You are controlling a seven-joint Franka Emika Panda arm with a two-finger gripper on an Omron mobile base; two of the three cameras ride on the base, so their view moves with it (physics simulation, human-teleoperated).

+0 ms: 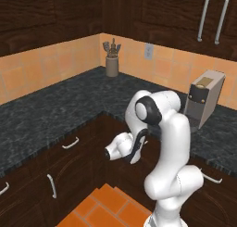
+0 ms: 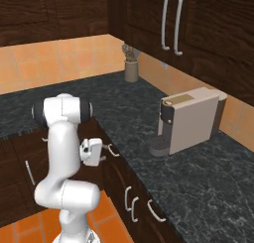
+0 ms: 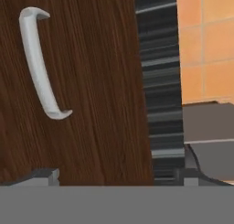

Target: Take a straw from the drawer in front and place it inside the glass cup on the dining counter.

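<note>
Our gripper [image 3: 119, 175] is open, empty; drawer [image 3: 91, 81] dead ahead, its handle [image 3: 39, 65] up-left, long axis running up the hand view.

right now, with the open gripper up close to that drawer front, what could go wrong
1. The gripper faces the wood beside the curved silver handle, not the handle itself; closing here would likely catch nothing.
2. Pushing forward could jam the fingertips into the drawer front.
3. The drawer is shut, so the straw inside cannot be checked yet.
</note>
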